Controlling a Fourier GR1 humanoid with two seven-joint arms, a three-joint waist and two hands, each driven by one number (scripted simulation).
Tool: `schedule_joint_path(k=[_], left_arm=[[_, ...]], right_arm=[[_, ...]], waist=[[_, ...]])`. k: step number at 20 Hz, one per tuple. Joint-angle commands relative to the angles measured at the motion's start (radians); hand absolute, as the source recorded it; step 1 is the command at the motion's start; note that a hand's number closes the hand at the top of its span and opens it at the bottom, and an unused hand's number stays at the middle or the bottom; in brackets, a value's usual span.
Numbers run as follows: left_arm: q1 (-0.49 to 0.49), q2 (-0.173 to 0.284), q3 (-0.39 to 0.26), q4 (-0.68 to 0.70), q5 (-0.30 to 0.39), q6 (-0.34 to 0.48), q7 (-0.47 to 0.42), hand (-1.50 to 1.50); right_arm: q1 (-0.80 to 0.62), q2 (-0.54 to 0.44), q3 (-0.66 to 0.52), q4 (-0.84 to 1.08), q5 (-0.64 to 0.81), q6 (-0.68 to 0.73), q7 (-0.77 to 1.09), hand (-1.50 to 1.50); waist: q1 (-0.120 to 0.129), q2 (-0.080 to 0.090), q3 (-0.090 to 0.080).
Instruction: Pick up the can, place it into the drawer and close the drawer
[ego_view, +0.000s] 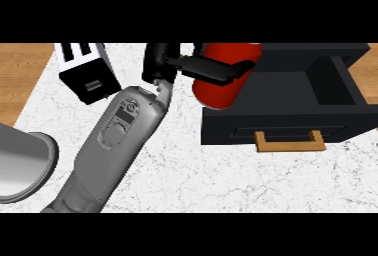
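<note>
Now my fingers (214, 70) are curled round the red can (221, 82), lifted beside the open drawer (295, 85); placing it inside and closing remain.

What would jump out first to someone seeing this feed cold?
The red can at top centre, held by a black hand whose fingers curl round it, right at the left edge of the black drawer. The drawer stands pulled open at the right, with a wooden handle on its front. The grey forearm runs up from the lower left across the white marbled counter.
</note>
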Motion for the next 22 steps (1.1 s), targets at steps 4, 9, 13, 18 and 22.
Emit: schedule_joint_path(k=[4, 9, 13, 18, 22], left_arm=[[-0.229, -0.001, 0.0, 0.173, 0.055, 0.053, 0.045, 1.5], [-0.363, -0.001, -0.006, 0.358, 0.114, 0.083, -0.012, 1.5], [-0.442, -0.001, -0.064, 0.449, 0.175, 0.133, -0.009, 1.5], [-0.532, -0.001, -0.07, 0.556, 0.212, 0.128, -0.032, 1.5], [-0.494, -0.001, -0.151, 0.649, 0.298, 0.152, -0.14, 1.5]], right_arm=[[-0.025, -0.009, -0.024, 0.055, 0.016, 0.002, -0.015, -1.5], [0.013, 0.011, 0.019, 0.027, 0.045, 0.016, -0.039, -1.5], [-0.04, -0.029, -0.042, 0.069, -0.014, 0.03, -0.032, -1.5], [-0.124, -0.076, -0.073, 0.074, -0.038, 0.01, 0.042, -1.5], [-0.068, -0.058, -0.044, 0.01, -0.039, 0.031, 0.052, -1.5]], waist=[[-0.004, 0.003, 0.0], [-0.019, 0.006, 0.0], [-0.023, 0.006, 0.001], [-0.02, 0.007, 0.001], [-0.053, 0.012, 0.001]])
